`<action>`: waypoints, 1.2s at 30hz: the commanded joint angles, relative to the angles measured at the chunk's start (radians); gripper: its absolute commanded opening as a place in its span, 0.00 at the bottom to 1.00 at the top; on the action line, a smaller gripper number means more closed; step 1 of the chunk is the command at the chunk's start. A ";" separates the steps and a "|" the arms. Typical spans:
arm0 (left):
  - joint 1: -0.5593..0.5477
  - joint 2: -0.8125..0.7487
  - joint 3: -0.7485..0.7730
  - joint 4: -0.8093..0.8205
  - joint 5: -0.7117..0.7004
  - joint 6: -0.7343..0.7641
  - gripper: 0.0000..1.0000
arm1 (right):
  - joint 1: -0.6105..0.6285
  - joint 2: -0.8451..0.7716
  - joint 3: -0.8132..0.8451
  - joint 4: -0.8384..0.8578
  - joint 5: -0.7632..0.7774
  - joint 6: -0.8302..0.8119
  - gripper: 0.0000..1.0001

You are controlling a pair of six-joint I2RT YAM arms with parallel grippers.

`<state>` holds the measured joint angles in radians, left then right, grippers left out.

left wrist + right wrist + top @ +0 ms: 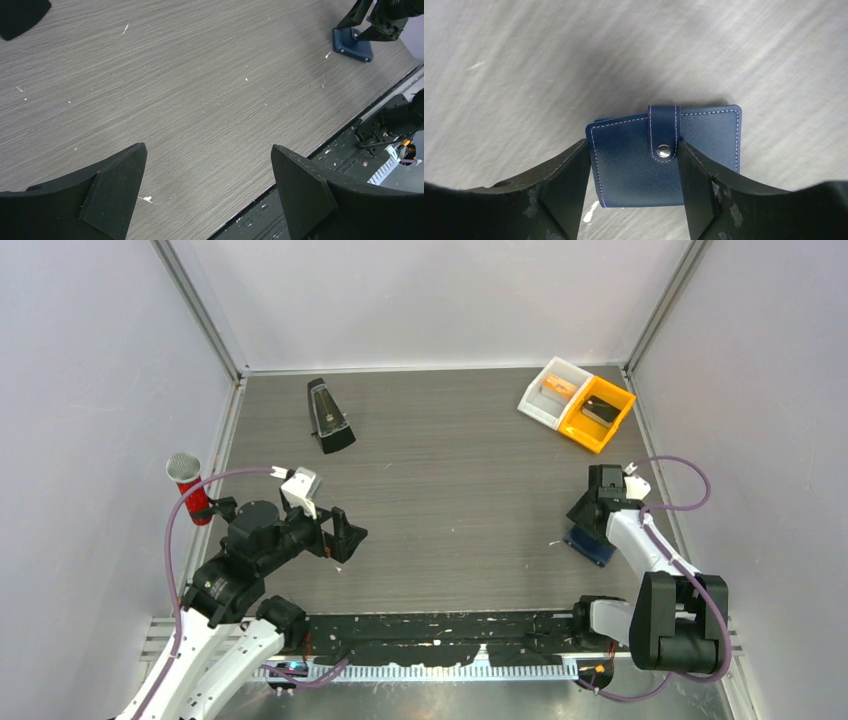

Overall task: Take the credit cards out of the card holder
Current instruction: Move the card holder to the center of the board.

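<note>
**Q:** What occupies the left half of the overhead view?

**A:** A microphone with a red handle and a silver mesh head [188, 485] sits at the left edge of the grey wood-grain counter [460, 470]. Just to its right, the left hand [345, 537] hovers over bare counter with its fingers spread wide, grasping nothing. A black pyramid-shaped metronome [328, 416] stands at the upper left.

**Q:** And the right half?

**A:** In the upper right corner, a white plastic bin [536, 414] touches a yellow plastic bin [580, 438]. Each holds an object too small to identify. At the lower right, the small navy-blue bifold card holder [589, 543] lies flat on the counter, folded shut, with its snap tab [664, 131] fastened. The right hand [592, 512] points down directly above it.

**Q:** Is the card holder grasped?

**A:** No. In the right wrist view the fingers [564, 190] stand apart. One is at the holder's left edge and the other is over its face, just right of the tab. Whether either touches the holder cannot be told.
</note>
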<state>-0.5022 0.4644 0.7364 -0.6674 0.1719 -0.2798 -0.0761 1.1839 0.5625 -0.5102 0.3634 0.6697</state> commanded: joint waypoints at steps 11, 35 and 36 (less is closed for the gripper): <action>0.003 -0.037 0.055 -0.005 -0.045 0.013 0.99 | 0.320 0.142 0.020 0.169 -0.432 -0.072 0.63; 0.002 -0.024 0.049 0.003 0.062 -0.124 0.99 | 0.905 0.124 0.182 0.154 -0.427 -0.127 0.77; 0.002 -0.013 0.044 0.005 0.083 -0.143 0.99 | 0.904 0.111 0.183 0.141 -0.419 -0.131 0.76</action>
<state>-0.5018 0.4213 0.7525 -0.6758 0.1677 -0.3393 0.8230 1.3880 0.7383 -0.3145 -0.0509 0.5331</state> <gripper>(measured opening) 0.991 0.769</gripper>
